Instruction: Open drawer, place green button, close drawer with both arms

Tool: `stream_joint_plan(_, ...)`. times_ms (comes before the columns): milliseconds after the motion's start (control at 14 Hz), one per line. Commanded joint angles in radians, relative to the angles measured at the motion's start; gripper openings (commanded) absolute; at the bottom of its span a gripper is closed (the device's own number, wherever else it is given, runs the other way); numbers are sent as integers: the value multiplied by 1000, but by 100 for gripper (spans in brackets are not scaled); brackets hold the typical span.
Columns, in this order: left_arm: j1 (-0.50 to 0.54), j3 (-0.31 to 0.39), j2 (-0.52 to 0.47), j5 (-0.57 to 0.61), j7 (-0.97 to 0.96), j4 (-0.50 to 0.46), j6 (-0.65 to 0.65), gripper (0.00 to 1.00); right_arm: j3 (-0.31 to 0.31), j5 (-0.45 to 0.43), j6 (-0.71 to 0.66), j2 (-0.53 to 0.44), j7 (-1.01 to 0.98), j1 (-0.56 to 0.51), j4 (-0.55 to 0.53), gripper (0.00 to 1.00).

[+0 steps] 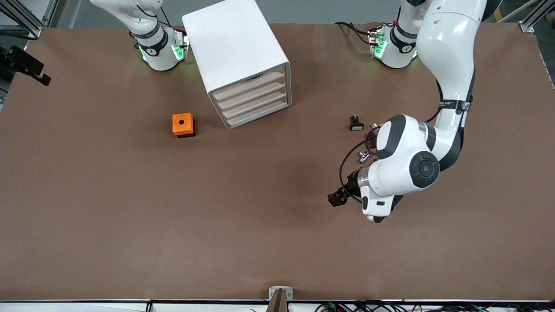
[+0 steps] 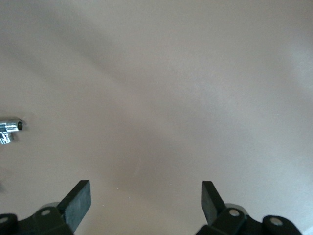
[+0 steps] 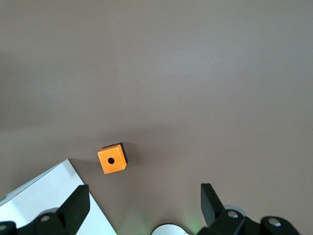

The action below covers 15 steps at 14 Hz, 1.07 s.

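Observation:
The white cabinet stands near the right arm's base, its four pale drawer fronts facing the front camera and pushed in. The button is out of view. My left gripper is open over bare table, with nothing between its fingers; in the front view it sits under the left arm's wrist. My right gripper is open and empty, high above the table, and shows at the left edge of the front view. Its wrist view takes in a corner of the cabinet.
An orange cube with a hole sits beside the cabinet, toward the right arm's end. A small black part with a white face and a small shiny metal piece lie by the left arm's wrist.

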Motion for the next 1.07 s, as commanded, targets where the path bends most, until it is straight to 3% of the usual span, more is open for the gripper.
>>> stream_joint_plan(0, 29, -6, -74, 45, 82, -22, -39, 100, 13, -14, 12, -29, 0, -8, -27, 100)
stream_joint_plan(358, 107, -6, -198, 111, 401, -29, -366, 100, 20, -35, 15, -31, -6, 1, -22, 100)
stream_joint_plan(645, 175, -9, -284, 167, 617, -50, -526, 100, 20, -35, 12, -32, -8, 4, -22, 100)
stream_joint_plan(1003, 306, -9, -531, 199, 918, -324, -518, 100, 13, -35, 11, -40, -54, -2, -22, 100)
